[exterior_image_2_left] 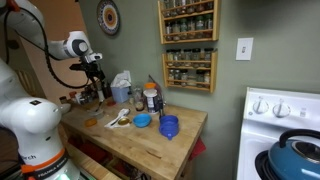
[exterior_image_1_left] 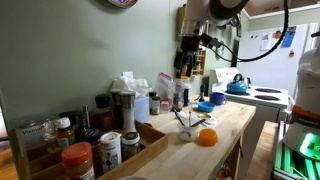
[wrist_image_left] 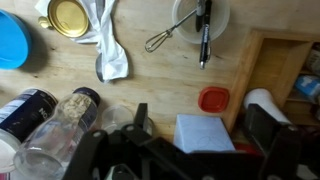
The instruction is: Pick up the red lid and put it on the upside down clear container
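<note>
The red lid lies flat on the wooden counter, right against the edge of a wooden box. The tissue box is the pale square thing just below the lid in the wrist view. My gripper is open and empty, and its two dark fingers frame the tissue box from above. In both exterior views the gripper hangs well above the counter near the back wall.
On the counter are a blue bowl, a gold lid, a white cloth, a white bowl with a whisk and pen, and jars. An orange object and a blue cup sit further along.
</note>
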